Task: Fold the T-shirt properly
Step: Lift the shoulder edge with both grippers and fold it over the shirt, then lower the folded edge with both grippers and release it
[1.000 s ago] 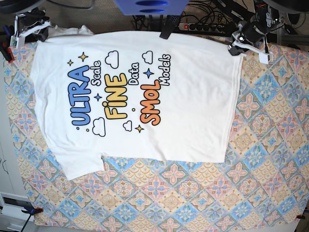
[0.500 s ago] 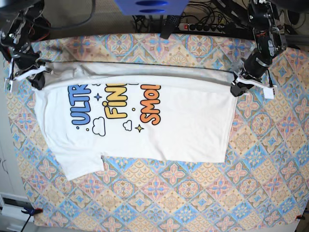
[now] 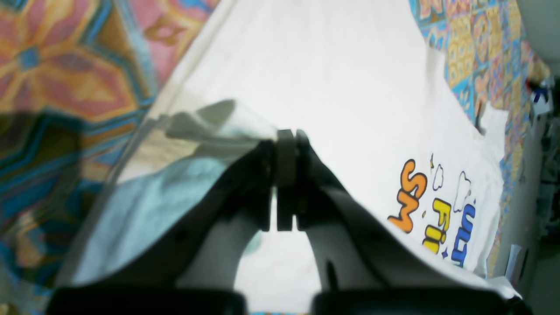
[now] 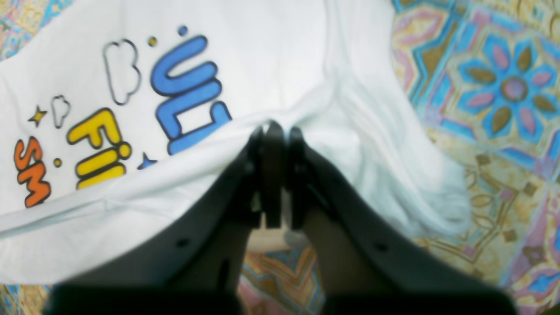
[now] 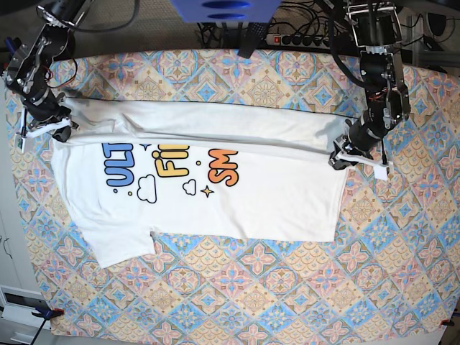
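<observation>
The T-shirt (image 5: 237, 194) lies spread over the patterned tablecloth (image 5: 402, 244), its far edge folded toward the near edge so the fold covers the tops of the printed letters. The left gripper (image 5: 343, 156) pinches the fold's end toward the table's right edge, jaws clamped tight on white cloth. The right gripper (image 5: 56, 123) grips the other end near the left edge, jaws narrow on bunched fabric, though that wrist view is somewhat blurred.

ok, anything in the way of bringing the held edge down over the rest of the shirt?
Nothing visible. Both grippers, left and right, pinch the folded edge of the shirt; only print and bare white cloth lie ahead.
</observation>
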